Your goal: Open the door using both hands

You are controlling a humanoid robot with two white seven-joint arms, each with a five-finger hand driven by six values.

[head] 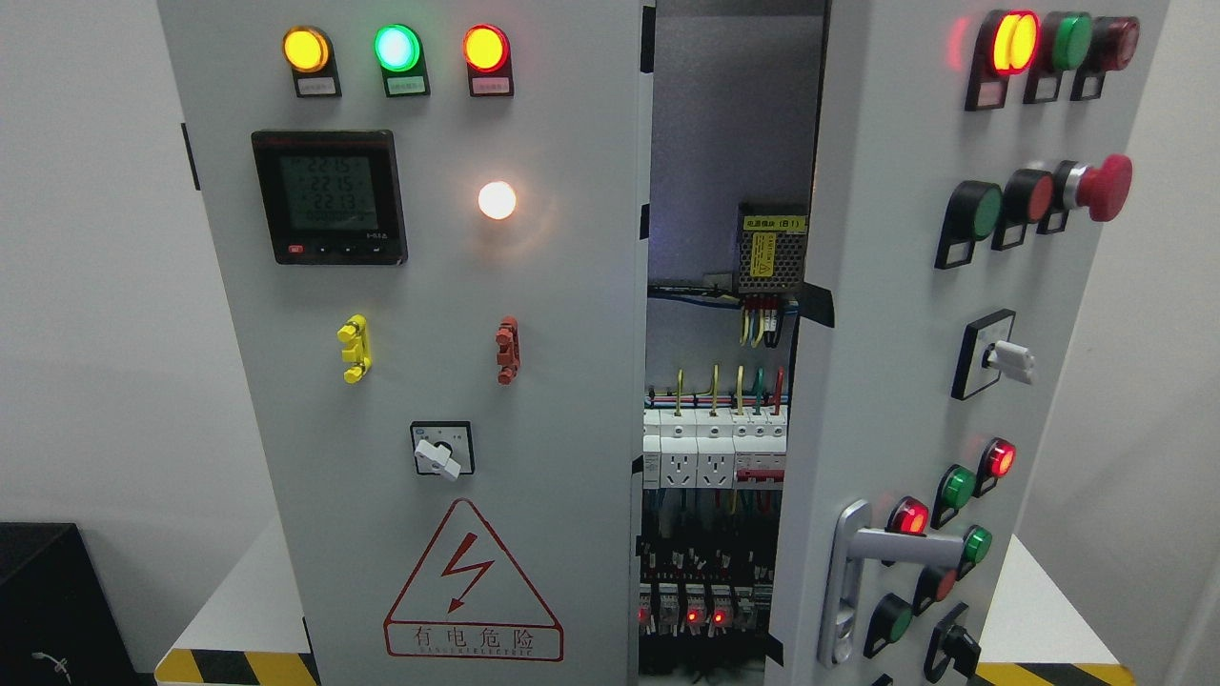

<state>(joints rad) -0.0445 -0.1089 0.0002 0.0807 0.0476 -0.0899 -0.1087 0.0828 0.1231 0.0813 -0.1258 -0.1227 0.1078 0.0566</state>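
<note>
**Robot body: visible parts**

Item: none on record in the head view. No arm, robot hand, casing, cable, screw or marking of the robot shows anywhere from the 12 o'clock edge to the 6 o'clock edge. Colour, shape and surface finish of the body cannot be told from this view.

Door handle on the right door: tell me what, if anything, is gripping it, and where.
Nothing is held. No robot hand shows in the head view; the door handle on the right door stands free, with that door already partly open.
</note>
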